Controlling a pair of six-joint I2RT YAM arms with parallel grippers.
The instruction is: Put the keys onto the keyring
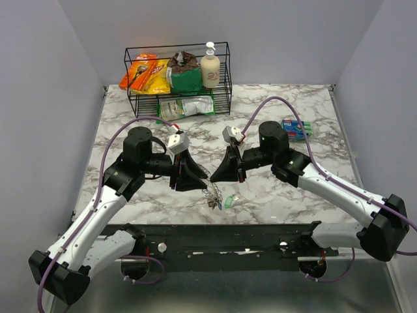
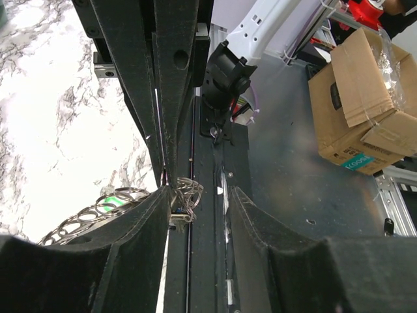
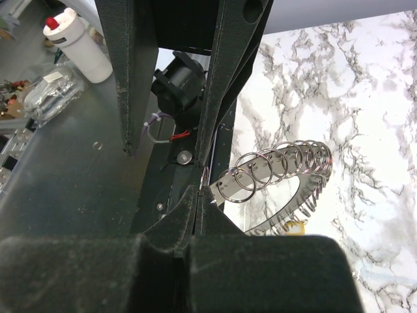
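Observation:
My right gripper (image 3: 199,195) is shut on one end of the keyring (image 3: 280,169), a flat grey metal ring with several small split rings threaded along it. A yellow key head (image 3: 294,226) shows under its far side. In the top view both grippers meet over the table's front middle. The keyring (image 1: 216,194) hangs just below the right gripper (image 1: 215,176), with a green key (image 1: 233,203) beside it. My left gripper (image 2: 199,195) is open, with nothing between its fingers. A cluster of small rings (image 2: 187,193) sits against its left fingertip. The green key head (image 2: 112,199) lies further left.
A wire basket (image 1: 225,72) at the back holds snack bags and a soap bottle. A white packet (image 1: 189,106) lies in front of it. A blue-green packet (image 1: 296,128) lies at the right. The dark frame (image 1: 215,238) runs along the table's near edge.

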